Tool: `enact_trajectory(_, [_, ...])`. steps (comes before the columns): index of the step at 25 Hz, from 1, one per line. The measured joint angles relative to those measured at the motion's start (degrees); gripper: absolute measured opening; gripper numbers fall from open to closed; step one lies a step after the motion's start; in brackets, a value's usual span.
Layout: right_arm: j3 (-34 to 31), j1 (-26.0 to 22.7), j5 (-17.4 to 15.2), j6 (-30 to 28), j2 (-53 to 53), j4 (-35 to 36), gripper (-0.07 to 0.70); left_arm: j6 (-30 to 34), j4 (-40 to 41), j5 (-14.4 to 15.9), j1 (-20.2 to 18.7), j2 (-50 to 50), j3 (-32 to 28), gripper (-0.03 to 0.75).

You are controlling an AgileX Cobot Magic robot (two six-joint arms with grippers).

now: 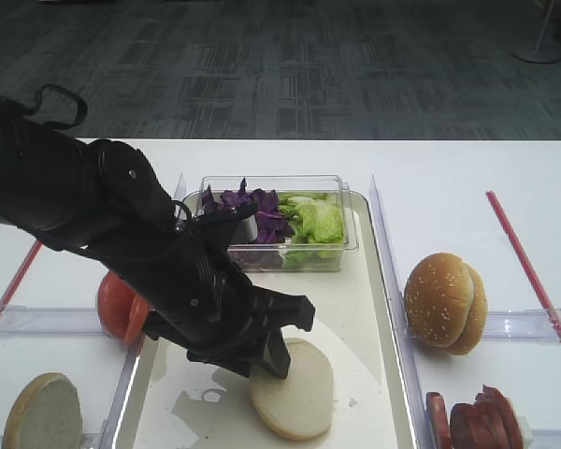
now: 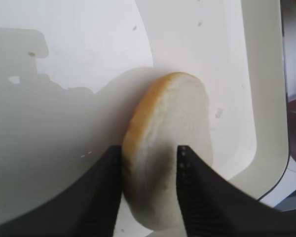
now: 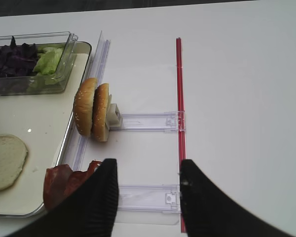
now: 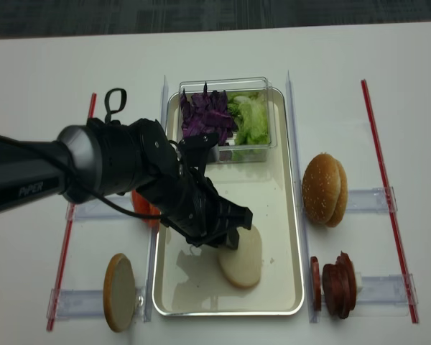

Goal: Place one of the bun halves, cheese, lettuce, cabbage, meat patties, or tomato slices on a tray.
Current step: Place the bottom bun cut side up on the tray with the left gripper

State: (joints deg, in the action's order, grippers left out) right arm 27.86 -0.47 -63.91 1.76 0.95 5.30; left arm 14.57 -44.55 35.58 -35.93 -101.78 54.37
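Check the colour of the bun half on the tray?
Pale cream face with a tan edge, on the bun half; clearest in the left wrist view.

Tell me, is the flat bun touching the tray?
Touching. In the realsense high view the flat bun lies tilted on the tray; the left wrist view shows its underside tilted up off the glossy surface on one side.

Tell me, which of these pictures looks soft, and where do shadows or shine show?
Left wrist view: the bun half fills the frame, slightly soft, beside a big arm shadow. First high view: the tray gleams with reflections. Right wrist view: evenly lit and sharp.
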Motion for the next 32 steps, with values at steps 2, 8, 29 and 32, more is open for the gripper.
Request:
enact_trajectory(2, [0.0, 0.0, 0.0, 0.0, 0.0, 0.0, 0.337, -0.4, 0.7, 0.4, 0.0, 0.0, 0.0, 0.257])
enact_trajectory(8, [0.0, 0.0, 0.0, 0.0, 0.0, 0.0, 0.337, -3.4, 4.7, 1.7, 0.9, 0.0, 0.0, 0.258])
enact_trajectory(29, [0.0, 0.0, 0.0, 0.1, 0.0, 0.0, 0.337, -11.2, 17.4, 6.8, 1.3, 4.0, 4.0, 0.258])
enact_trajectory(32, [0.0, 0.0, 0.0, 0.1, 0.0, 0.0, 0.337, -13.4, 21.1, 8.4, 1.3, 5.3, 4.9, 0.258])
